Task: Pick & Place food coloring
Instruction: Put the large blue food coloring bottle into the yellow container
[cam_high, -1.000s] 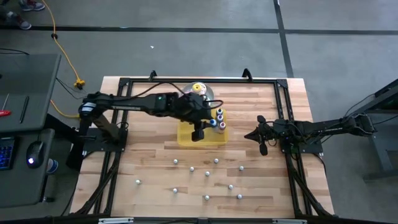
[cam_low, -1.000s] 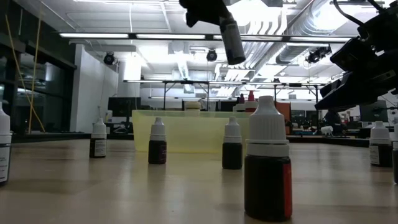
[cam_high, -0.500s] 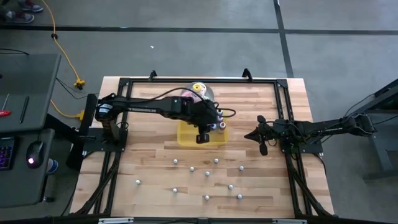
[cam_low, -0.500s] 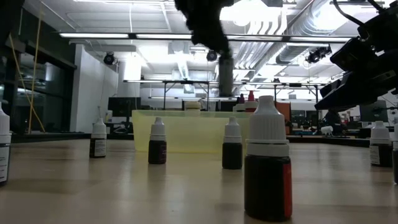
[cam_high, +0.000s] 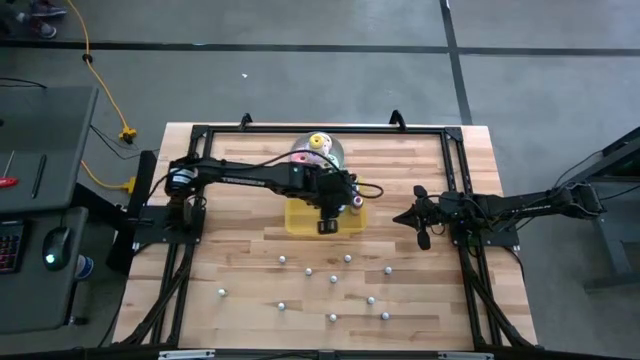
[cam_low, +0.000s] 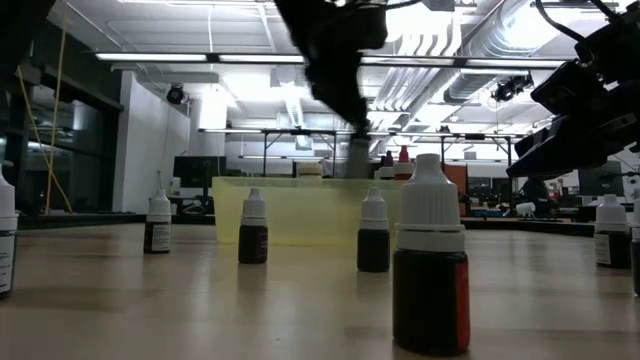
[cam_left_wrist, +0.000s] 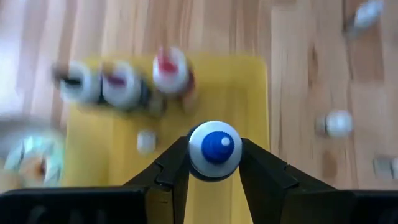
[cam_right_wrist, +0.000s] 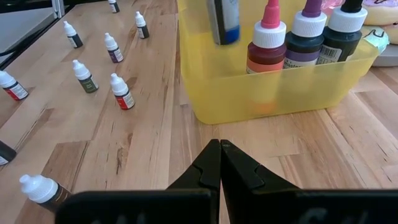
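left gripper (cam_left_wrist: 214, 163) over the yellow tray (cam_high: 300, 222), fingers (cam_left_wrist: 177, 168) closed on a blue-labelled bottle (cam_left_wrist: 214, 149), pinching it from both sides just under its white cap; seen from the right wrist, same bottle (cam_right_wrist: 224, 22) hanging upright inside the tray, just beside the three already standing there; cannot tell whether its base touches the tray floor; in a row along one tray wall, a red bottle (cam_right_wrist: 266, 46), a purple bottle (cam_right_wrist: 303, 38) and a dark bottle (cam_right_wrist: 340, 34), all upright, caps up; right gripper (cam_right_wrist: 219, 163) parked low over the bare wood on the right side of the table (cam_high: 440, 290), well apart from the tray, fingers pressed together, holding nothing; loose bottles (cam_high: 333, 279) scattered upright across the near half of the table, well apart from one another; from table height, one large dark bottle with a red label (cam_low: 428, 270) closest, two smaller ones (cam_low: 253, 229) standing in front of the tray; ring toys on a plate (cam_high: 318, 148) just behind the tray, towards the far edge.
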